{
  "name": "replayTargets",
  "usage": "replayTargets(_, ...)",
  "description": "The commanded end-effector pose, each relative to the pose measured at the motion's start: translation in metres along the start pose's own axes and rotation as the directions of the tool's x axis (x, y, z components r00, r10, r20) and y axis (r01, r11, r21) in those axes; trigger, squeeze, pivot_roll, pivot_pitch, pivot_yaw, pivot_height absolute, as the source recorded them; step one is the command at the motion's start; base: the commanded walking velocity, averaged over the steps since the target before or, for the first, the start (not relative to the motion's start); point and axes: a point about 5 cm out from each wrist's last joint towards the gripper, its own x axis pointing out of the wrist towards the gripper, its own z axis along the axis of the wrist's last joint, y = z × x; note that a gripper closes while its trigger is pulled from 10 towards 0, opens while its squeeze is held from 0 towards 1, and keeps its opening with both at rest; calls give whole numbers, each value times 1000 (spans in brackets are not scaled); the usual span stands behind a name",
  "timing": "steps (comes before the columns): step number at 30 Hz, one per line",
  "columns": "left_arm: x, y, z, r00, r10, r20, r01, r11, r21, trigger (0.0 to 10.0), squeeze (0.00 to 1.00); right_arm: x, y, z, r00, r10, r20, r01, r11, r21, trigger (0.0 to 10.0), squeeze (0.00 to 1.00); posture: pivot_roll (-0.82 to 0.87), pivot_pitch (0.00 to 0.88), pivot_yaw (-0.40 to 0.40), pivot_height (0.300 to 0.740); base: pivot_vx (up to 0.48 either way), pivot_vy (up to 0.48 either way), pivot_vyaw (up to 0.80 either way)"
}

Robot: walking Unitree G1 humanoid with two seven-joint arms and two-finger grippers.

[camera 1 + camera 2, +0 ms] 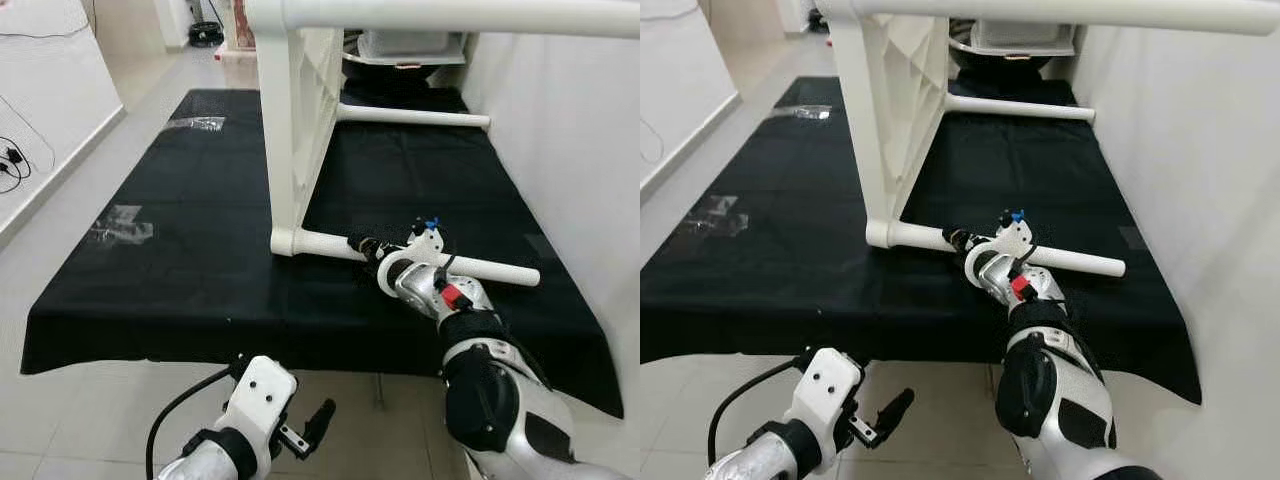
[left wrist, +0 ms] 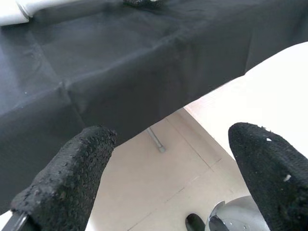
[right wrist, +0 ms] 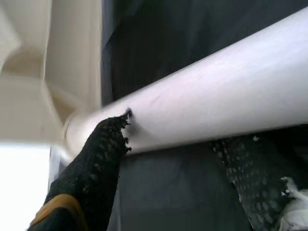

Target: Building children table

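A white children's table (image 1: 295,120) lies on its side on a black-covered work surface (image 1: 180,260). Its white tube legs stick out to the right: a near one (image 1: 500,268) resting on the cloth, a far one (image 1: 420,116), and one overhead (image 1: 450,15). My right gripper (image 1: 365,247) is at the near leg, close to where it joins the tabletop. In the right wrist view its fingers (image 3: 96,159) are spread wide, with the tips against the tube (image 3: 216,91). My left gripper (image 1: 315,420) hangs open below the front edge of the surface, holding nothing.
A white wall (image 1: 570,130) runs close along the right side. A clear plastic box (image 1: 410,45) stands beyond the table at the back. Clear tape patches (image 1: 120,225) lie on the cloth at left. Cables (image 1: 10,165) lie on the white surface at far left.
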Motion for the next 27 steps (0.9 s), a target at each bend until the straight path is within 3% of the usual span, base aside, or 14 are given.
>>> replayTargets(1,-1,0,-2,1000,4,-22,-4,1000,10,10000,0,1,-7,-18,994,-25,-109,21,999,-38,10000,0,122,128,-55,740,0,0,0)
replayTargets(4,-1,0,-3,999,3,-43,-2,1000,7,10000,0,-10,-2,-23,984,50,-170,-67,993,-98,10000,0,108,128,-53,740,0,0,0)
replayTargets(6,0,0,-2,999,-9,-51,10,1000,21,10000,0,-29,4,-32,955,155,-254,-203,963,-175,10000,0,109,126,-55,740,0,0,0)
replayTargets(7,0,0,-2,999,-9,-51,10,1000,21,10000,0,-29,4,-32,955,155,-254,-203,963,-175,10000,0,109,126,-55,740,0,0,0)
replayTargets(8,0,1,-3,999,2,-50,-1,1000,21,10000,0,-44,4,-35,945,197,-262,-261,936,-235,10000,0,104,125,-53,740,0,0,0)
replayTargets(12,1,2,-4,998,13,-61,-12,1000,17,10000,0,-59,-1,-40,941,193,-278,-267,928,-261,10000,0,102,123,-55,740,0,0,0)
replayTargets(13,2,4,-3,998,31,-53,-30,999,19,10000,0,-70,-6,-36,962,204,-180,-261,879,-399,10000,0,97,118,-54,740,0,0,0)
replayTargets(14,2,5,-3,998,46,-48,-45,999,18,10000,0,-74,-7,-35,967,210,-146,-254,855,-452,10000,0,96,118,-55,740,0,0,0)
replayTargets(16,2,8,-2,997,73,-39,-72,997,22,10000,0,-79,-4,-31,969,239,-68,-237,802,-549,10000,0,95,117,-54,740,0,0,0)
replayTargets(19,2,10,-1,996,89,-30,-89,996,22,10000,0,-84,-1,-27,966,259,5,-203,768,-608,10000,0,95,117,-54,740,0,0,0)
replayTargets(20,1,16,2,989,148,10,-148,989,17,10000,0,-95,9,-22,934,295,200,-55,675,-736,10000,0,90,112,-53,740,0,0,0)
replayTargets(22,0,18,3,985,169,23,-170,985,10,10000,0,-99,11,-23,918,304,253,-5,648,-762,10000,0,90,112,-53,740,0,0,0)
replayTargets(23,0,23,7,975,216,61,-217,976,4,10000,0,-107,16,-32,901,319,295,45,606,-794,10000,0,87,105,-54,740,0,0,0)
replayTargets(27,1,28,9,963,257,79,-258,966,3,10000,0,-112,18,-48,897,321,304,71,575,-815,10000,0,94,96,-61,740,0,0,0)
